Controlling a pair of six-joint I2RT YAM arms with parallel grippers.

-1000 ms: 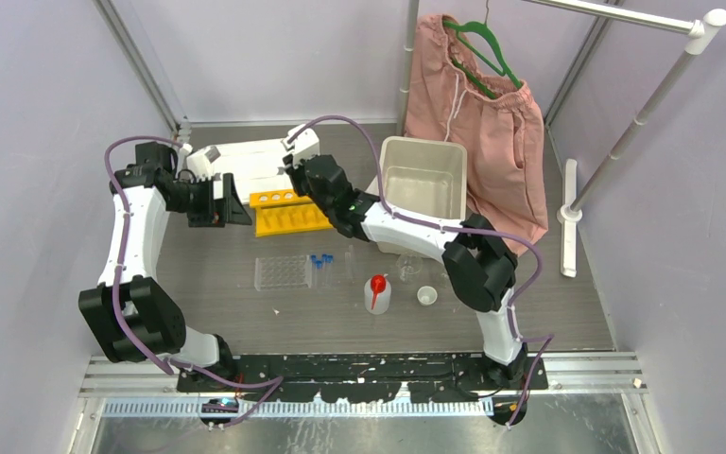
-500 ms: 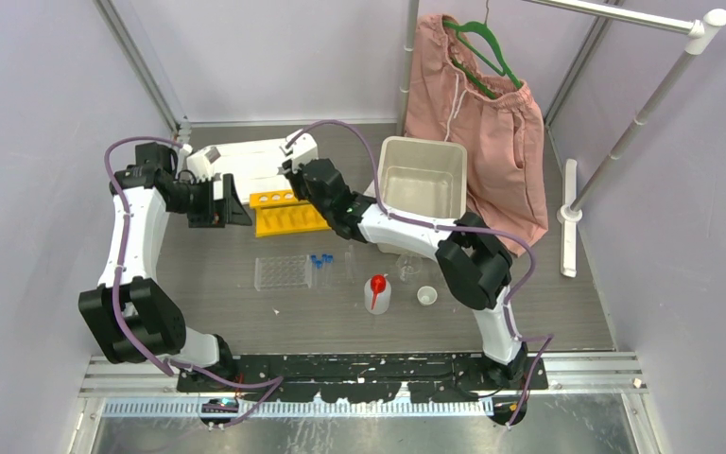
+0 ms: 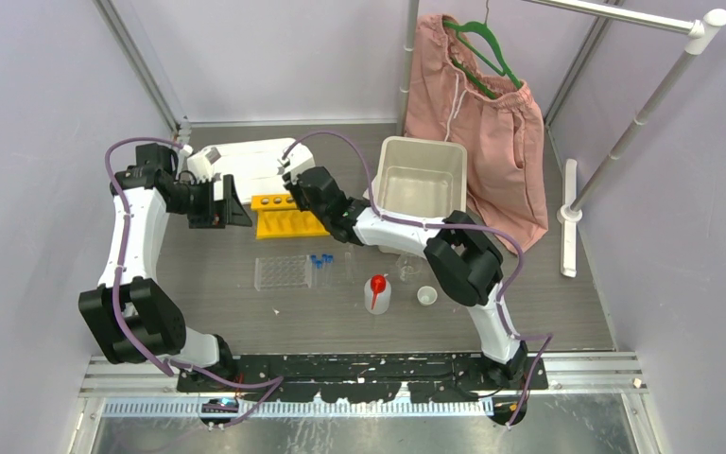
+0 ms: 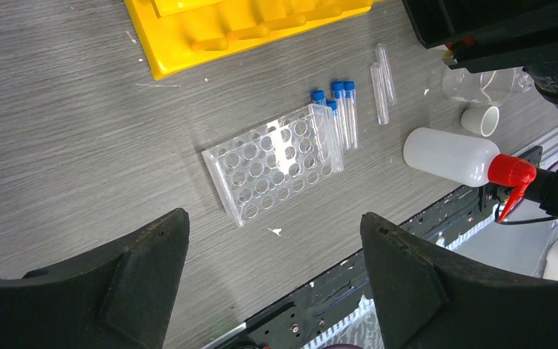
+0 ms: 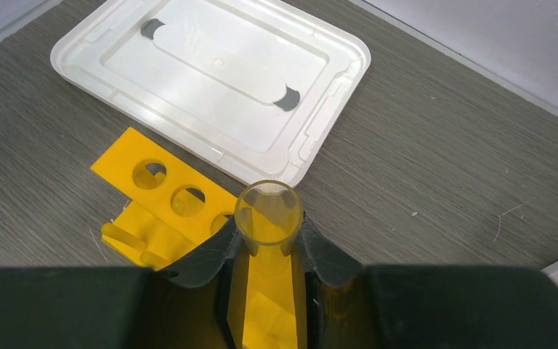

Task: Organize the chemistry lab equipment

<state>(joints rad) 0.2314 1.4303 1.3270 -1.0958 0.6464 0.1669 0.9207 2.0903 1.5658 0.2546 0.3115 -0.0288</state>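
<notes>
Sorting looks barely begun: right jaws clamp a clear tube (image 5: 268, 211) over the yellow rack (image 3: 284, 218) upper-middle of the overhead view, left jaws spread empty, blue-capped tubes (image 4: 340, 109), bottle (image 4: 450, 155) and cup (image 4: 479, 120) still loose.

White arm links (image 3: 138, 236), black joints (image 3: 130, 318), mauve cables (image 3: 138, 140), black, perhaps rubbery fingers (image 4: 80, 291)

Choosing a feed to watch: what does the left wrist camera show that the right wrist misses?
Only left wrist: the clear plastic grid rack, small blue-capped tubes, white red-spouted squeeze bottle and tiny white cup. Only right wrist: the flat white plastic lid and the right claw shut on a clear round tube. Both: the yellow plastic tube rack.
</notes>
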